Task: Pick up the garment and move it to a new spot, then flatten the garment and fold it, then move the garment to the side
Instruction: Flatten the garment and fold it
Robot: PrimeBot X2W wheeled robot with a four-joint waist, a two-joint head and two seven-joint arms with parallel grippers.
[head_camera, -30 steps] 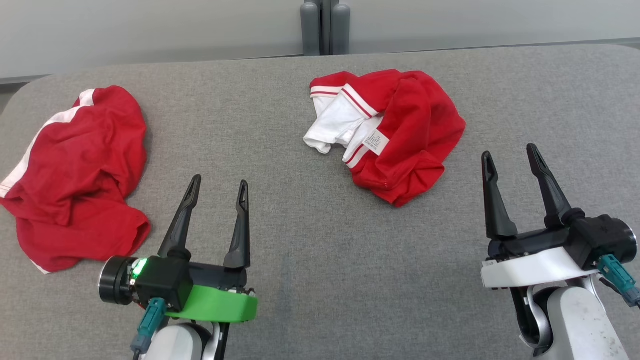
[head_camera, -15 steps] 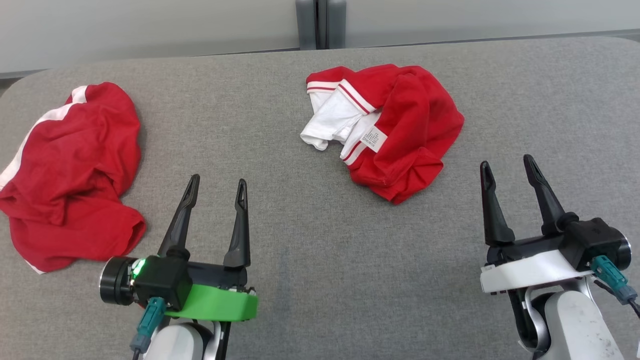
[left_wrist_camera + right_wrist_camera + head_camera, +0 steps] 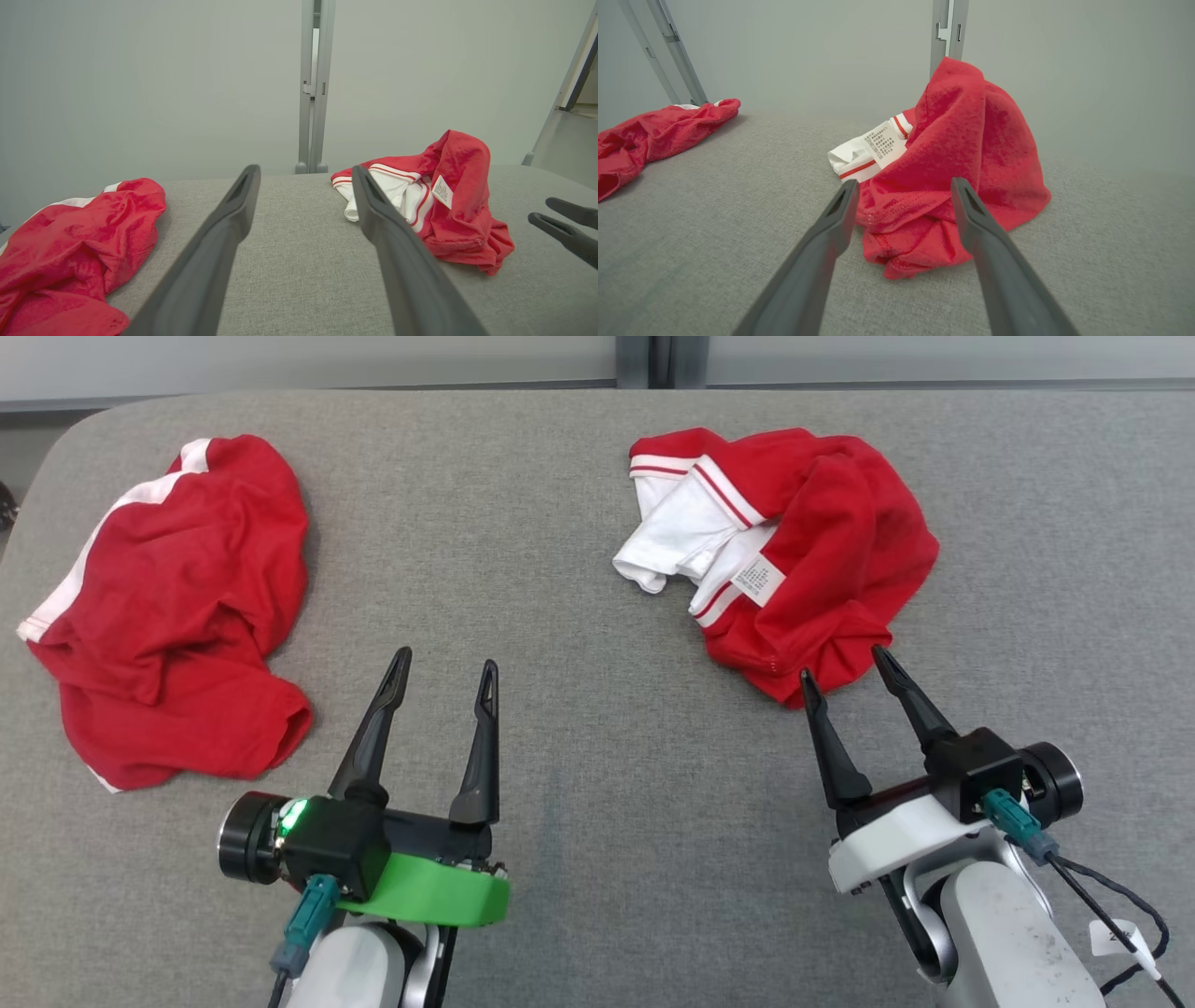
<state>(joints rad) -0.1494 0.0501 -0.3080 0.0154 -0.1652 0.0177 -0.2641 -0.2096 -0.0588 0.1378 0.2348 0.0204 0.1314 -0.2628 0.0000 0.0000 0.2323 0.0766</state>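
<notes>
**Currently: right pincer at the garment's near hem, no grip made**

**Position of items.** The crumpled red knit garment with a white panel and red-striped trim (image 3: 840,541) lies right of centre in the upper half of the head view, on the grey fabric-covered table (image 3: 579,859). A white care label (image 3: 758,581) faces up near its middle. A second crumpled red garment with a white side stripe (image 3: 177,616) lies at the left of the frame, well apart from the first.

**Right pincer** (image 3: 841,663). The jaws are spread wide and empty. The tips are at the garment's near red hem, and in the right wrist view the bunched hem sits between the two fingers. Contact with the cloth cannot be confirmed.

**Left pincer** (image 3: 446,659). The jaws are spread wide and empty, above bare table at lower left of centre, near neither garment.

**Assessment.** The step in hand appears to be the first pick-up, with the garment before the right pincer as its object. Nothing has been lifted.

**Recommendations.**
- Bring the tips down until they straddle the thick fold of hem, not a single loose layer, which would likely slip out.
- Keep the tips off the table cover while closing, so the grey fabric is not pinched along with the garment.
- Close fully before lifting.
- Lift straight up until the cloth hangs free, and only then carry it across.
- Set it down on the bare table at centre frame, where both pincers could reach to flatten it.
</notes>
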